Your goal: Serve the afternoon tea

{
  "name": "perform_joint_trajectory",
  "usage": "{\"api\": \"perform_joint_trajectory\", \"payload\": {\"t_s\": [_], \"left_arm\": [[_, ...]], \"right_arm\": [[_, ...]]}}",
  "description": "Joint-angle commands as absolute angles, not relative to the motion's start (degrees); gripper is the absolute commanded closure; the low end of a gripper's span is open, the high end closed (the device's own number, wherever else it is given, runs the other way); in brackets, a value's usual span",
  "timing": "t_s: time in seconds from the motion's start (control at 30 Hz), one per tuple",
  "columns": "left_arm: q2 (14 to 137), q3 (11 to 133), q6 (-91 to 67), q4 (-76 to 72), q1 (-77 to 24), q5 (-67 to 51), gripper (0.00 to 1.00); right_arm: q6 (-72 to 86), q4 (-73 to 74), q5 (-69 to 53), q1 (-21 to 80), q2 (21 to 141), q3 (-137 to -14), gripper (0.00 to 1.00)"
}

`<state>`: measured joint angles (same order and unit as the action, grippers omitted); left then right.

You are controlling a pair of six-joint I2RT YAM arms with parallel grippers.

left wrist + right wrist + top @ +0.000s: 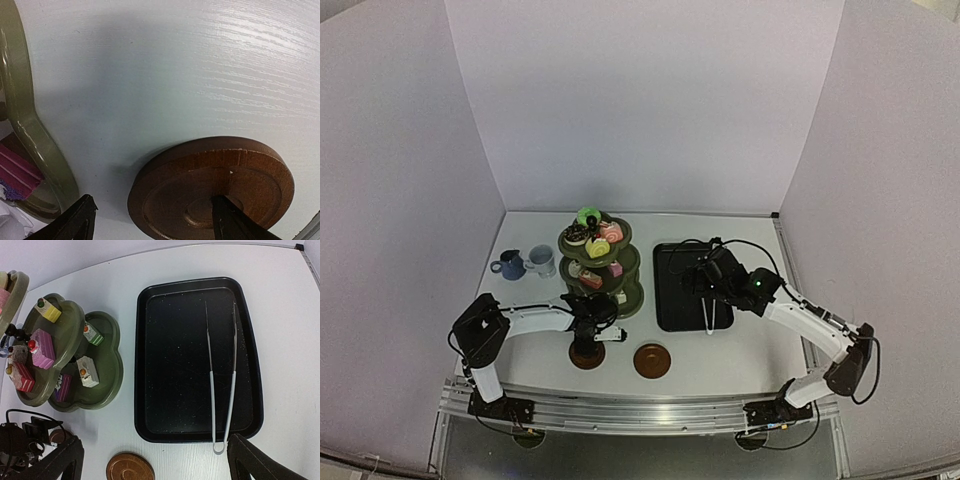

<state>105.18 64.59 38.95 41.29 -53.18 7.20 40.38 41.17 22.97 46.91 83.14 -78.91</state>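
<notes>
Brown saucer [200,170] lies under the open left hand [152,222], one finger [235,227] over its middle.

The white wood-grain surface [720,360] carries six things. An olive-green three-tier stand [634,298] sits at about 10 o'clock. A dark-blue cup [510,265] and a white cup [542,261] stand side by side at 9 o'clock. A black rectangular tray [672,295] lies at 3 o'clock. One round brown saucer [652,360] rests at 6 o'clock and a second saucer [586,358] at 7 o'clock.
</notes>
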Motion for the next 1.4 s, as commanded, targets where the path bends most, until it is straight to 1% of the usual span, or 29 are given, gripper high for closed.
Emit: {"api": "perform_joint_trajectory", "payload": {"t_s": [0.0, 0.47, 0.73, 0.97, 1.17, 1.37], "left_arm": [[106.0, 61.9, 37.0, 30.8, -52.7, 6.3, 0.18], [103.6, 58.1, 37.7, 32.6, -52.7, 4.6, 0.17], [100.8, 64.3, 35.5, 38.0, -52.5, 3.5, 0.16], [93.8, 67.4, 34.5, 47.3, -51.3, 3.3, 0.13], [87.5, 69.4, 36.1, 56.8, -46.9, 1.2, 0.12], [78.7, 69.5, 40.8, 68.8, -34.4, -6.6, 0.12]], "right_arm": [[41.2, 40.4, 23.9, 47.4, 81.8, -78.7, 0.02], [40.7, 40.4, 24.0, 47.8, 82.4, -79.9, 0.02], [40.6, 40.4, 23.9, 48.0, 83.0, -80.7, 0.02], [40.4, 40.4, 24.5, 48.1, 82.6, -80.8, 0.02], [38.9, 40.4, 23.9, 48.1, 83.9, -82.6, 0.02], [37.2, 40.3, 24.6, 48.1, 83.2, -83.7, 0.02]]}}
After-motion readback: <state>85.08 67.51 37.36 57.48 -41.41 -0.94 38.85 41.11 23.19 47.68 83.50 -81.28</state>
